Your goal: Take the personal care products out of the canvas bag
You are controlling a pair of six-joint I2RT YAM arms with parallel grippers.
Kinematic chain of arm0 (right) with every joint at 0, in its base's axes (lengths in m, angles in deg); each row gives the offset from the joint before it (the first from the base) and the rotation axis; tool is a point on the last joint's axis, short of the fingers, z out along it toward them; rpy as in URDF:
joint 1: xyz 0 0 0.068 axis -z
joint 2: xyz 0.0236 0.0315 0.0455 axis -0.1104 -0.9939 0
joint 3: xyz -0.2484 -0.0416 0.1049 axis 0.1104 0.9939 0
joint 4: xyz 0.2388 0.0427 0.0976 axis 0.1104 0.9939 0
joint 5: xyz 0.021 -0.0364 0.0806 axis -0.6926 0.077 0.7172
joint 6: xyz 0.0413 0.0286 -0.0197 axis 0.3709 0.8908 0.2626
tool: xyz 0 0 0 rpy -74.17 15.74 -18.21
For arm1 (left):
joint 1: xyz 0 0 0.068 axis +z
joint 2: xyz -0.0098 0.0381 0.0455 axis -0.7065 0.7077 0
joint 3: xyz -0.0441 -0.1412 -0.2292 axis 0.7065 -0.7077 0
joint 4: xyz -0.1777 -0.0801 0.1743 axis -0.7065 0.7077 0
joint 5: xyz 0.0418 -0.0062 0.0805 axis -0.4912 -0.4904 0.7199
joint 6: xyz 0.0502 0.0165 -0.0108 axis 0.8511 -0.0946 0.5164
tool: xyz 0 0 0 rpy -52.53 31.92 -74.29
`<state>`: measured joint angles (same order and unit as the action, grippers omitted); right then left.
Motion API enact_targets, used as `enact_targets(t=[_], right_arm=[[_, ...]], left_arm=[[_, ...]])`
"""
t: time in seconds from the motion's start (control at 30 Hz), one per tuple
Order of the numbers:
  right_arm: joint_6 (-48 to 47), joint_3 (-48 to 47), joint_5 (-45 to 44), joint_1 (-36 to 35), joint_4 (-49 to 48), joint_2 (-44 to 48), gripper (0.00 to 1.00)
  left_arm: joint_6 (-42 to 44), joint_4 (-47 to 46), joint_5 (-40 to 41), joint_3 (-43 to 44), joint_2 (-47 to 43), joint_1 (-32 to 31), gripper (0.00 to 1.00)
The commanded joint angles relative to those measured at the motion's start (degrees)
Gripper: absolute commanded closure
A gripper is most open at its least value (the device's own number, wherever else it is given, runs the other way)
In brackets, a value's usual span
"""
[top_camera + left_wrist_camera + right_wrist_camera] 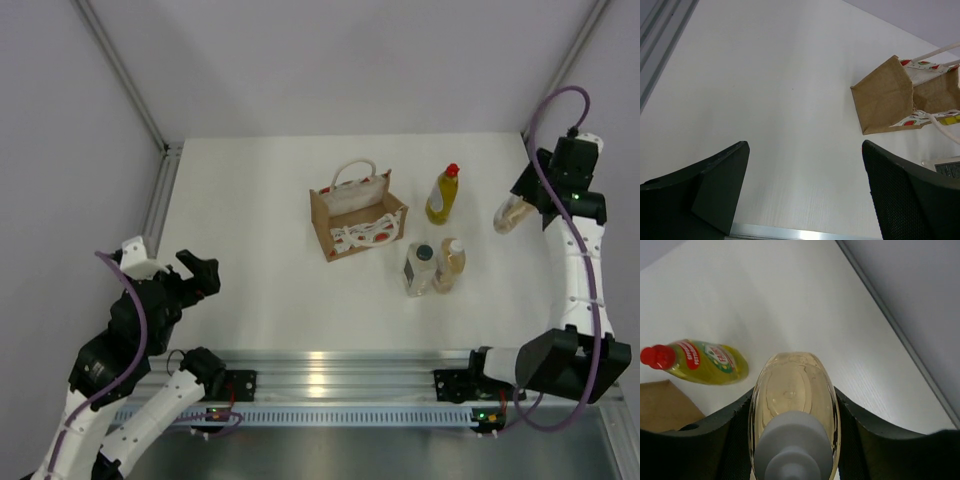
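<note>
Three bottles stand out on the table in the top view, all just right of the canvas bag. The yellow bottle with its red cap is higher in the frame. The clear bottle with the dark cap and an amber bottle sit side by side below it, pretty much touching. The bag is upright in the middle of the frame, mouth open, white handles flopped over it.

The second amber bottle is a pale blob at the right gripper from above. You need the right wrist view to see that the jaws are clamped on its sides, with the cap filling the bottom of the frame. That view also catches the yellow bottle at left and a brown corner of the bag in the lower left. I can't tell if the held bottle touches the table.

The left wrist view shows the bag's plain tan end in the upper right, plus its red-marked trim, which you barely get from above.

The right arm runs up the right edge of the top view, elbow low, wrist turned in toward the centre. The left arm is folded in the lower left. The left gripper is over bare table, well apart from the bag, fingers spread wide with nothing between them.
</note>
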<state>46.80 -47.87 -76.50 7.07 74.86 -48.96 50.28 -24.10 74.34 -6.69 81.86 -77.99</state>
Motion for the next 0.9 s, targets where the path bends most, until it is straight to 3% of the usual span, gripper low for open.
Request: enact_targets(t=[0.0, 0.17, 0.43, 0.73, 0.87], right_arm=[[2.4, 3.2, 0.6, 0.0, -15.2, 1.5, 1.00], [-1.1, 13.6, -0.1, -1.1, -25.6, -0.2, 1.00], [-7.5, 19.4, -1.5, -6.8, -33.3, -3.9, 1.00], [-9.8, 19.6, -2.8, -9.6, -32.5, -10.7, 1.00], [-8.7, 20.0, -2.6, -10.0, -31.8, -12.0, 0.94]], left_arm=[[-0.1, -1.8, 0.1, -0.1, -0.6, -0.1, 0.02], [0.1, -1.8, 0.0, -0.2, -0.6, -0.1, 0.02], [0.4, -2.0, -0.3, -0.3, -0.4, -0.1, 0.02], [0.3, -2.0, -0.1, -0.2, -0.7, -0.1, 0.02], [0.2, -2.1, -0.1, -0.3, -0.8, -0.1, 0.02]])
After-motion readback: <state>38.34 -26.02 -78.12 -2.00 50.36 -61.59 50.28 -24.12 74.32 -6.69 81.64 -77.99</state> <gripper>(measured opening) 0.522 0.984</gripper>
